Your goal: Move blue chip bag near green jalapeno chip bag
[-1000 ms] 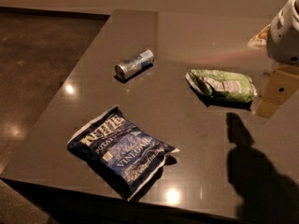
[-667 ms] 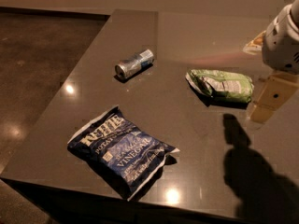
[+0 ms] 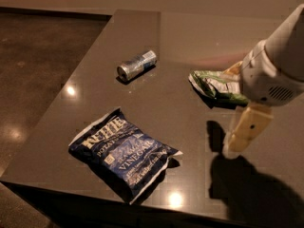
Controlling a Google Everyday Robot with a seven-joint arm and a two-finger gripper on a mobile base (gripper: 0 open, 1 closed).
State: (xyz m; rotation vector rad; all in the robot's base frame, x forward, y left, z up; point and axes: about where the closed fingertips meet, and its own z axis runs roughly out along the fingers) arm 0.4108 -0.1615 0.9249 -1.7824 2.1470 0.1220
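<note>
Task not started: claw spread and empty (hovering just beside green jalapeno chip bag), blue chip bag well apart from it, ungrasped on surface.

The blue chip bag, dark navy with white lettering, lies flat and angled near the front edge of the table. Well apart to its right lies the wrinkled green jalapeno chip bag, its right end hidden by the gripper hanging just before it.
</note>
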